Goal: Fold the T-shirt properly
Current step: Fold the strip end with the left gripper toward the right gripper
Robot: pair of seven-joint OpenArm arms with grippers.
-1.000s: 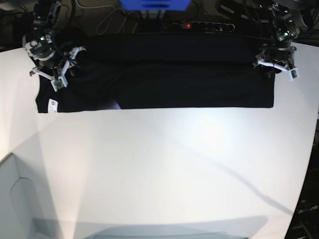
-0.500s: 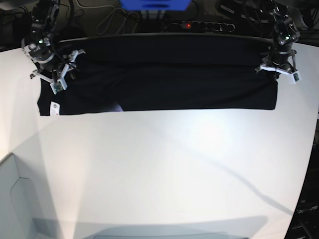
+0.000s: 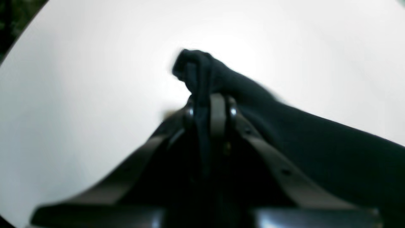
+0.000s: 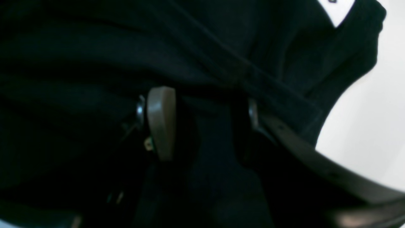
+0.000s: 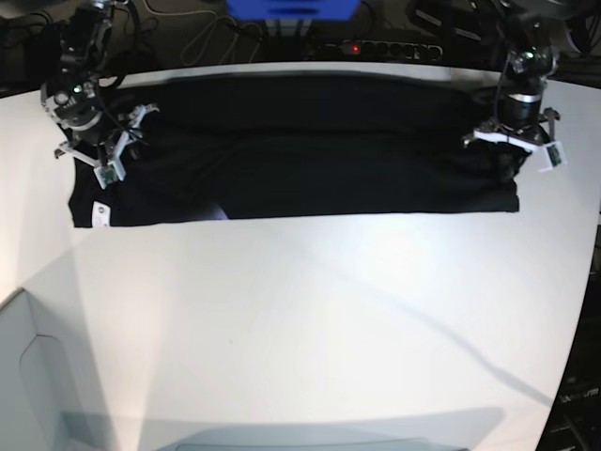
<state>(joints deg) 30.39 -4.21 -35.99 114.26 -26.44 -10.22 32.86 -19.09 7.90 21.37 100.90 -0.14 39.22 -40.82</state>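
A black T-shirt (image 5: 300,150) is spread in a long band across the far side of a white table (image 5: 310,319). A small white tag (image 5: 98,214) is seen at one near corner of the shirt. At the shirt's opposite end, a bunched fold is pinched tight by the left gripper (image 3: 208,109). Above the tag's end, the right gripper (image 4: 197,123) is held with jaws apart over the cloth.

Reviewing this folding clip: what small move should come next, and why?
Probably carry the pinched end over toward the shirt's middle with the left gripper: the right one's jaws stand apart with black cloth between them, while the left gripper is already shut on a bunched corner.
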